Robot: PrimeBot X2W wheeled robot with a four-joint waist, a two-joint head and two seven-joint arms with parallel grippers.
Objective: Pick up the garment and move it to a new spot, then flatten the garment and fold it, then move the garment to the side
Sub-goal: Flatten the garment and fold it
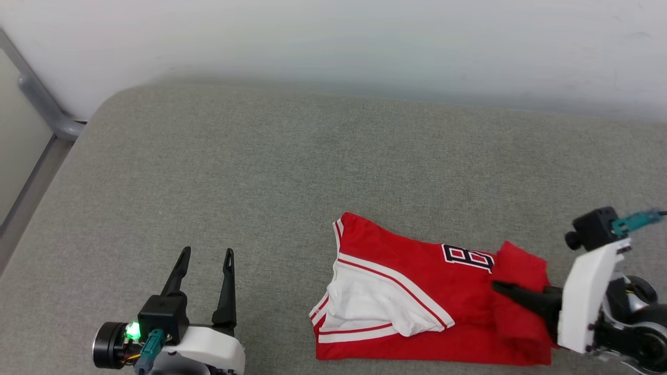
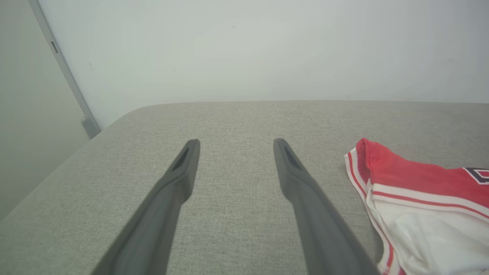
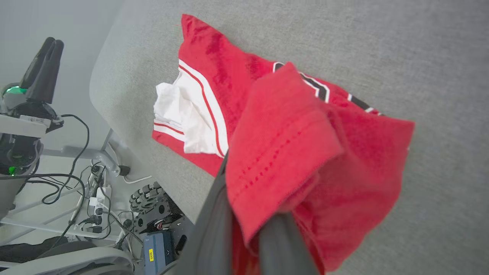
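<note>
**Right claw pinches shirt end for a fold**

The grey desk (image 1: 208, 156) carries the shirt (image 1: 417, 276) at its near right. It lies partly folded with a white sleeve (image 1: 365, 302) on top. The right claw (image 1: 499, 286) is clenched on a red flap at the shirt's right end, raised beside the lettering (image 1: 466, 257), likely to lay a fold. The left claw (image 1: 207, 251) rests released, well left of the cloth and out of the way. The right wrist view shows the stitched hem (image 3: 267, 168) draped over the claw, a detail too small to make out in the head view.
</note>
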